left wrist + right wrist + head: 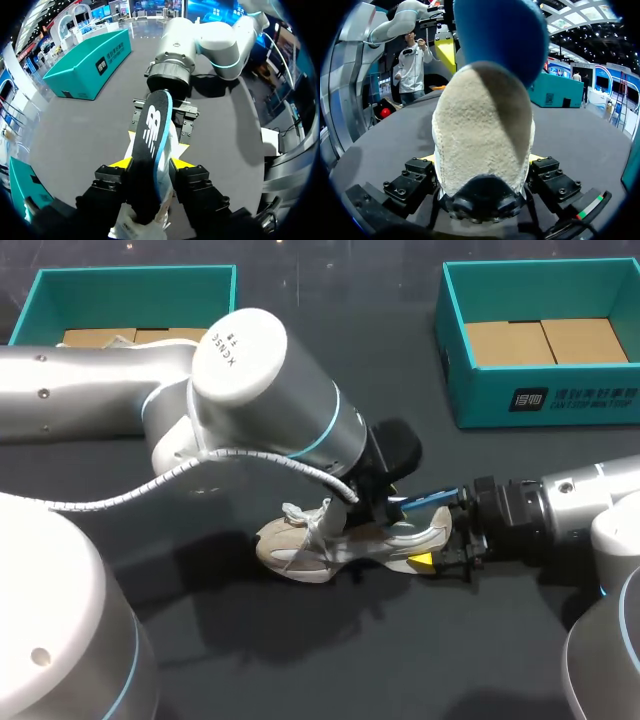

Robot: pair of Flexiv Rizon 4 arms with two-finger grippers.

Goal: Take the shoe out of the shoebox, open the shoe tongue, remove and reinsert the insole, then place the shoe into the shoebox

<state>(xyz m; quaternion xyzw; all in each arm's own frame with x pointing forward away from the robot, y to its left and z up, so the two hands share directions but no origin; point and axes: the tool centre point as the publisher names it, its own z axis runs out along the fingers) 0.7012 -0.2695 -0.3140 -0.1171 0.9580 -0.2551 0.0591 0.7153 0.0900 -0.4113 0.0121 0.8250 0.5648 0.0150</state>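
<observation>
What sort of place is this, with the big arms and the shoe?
Probably a robot test or demo bench. The right arm and left arm meet over a dark table, one holding a shoe, the other its insole. Two open teal shoeboxes sit at the back.

Left arm [250,370] directly above shoe [300,552]

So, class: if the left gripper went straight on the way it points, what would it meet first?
Past the insole it holds, the left gripper points mostly down at the shoe; probably that first, though depth is unclear.
</observation>
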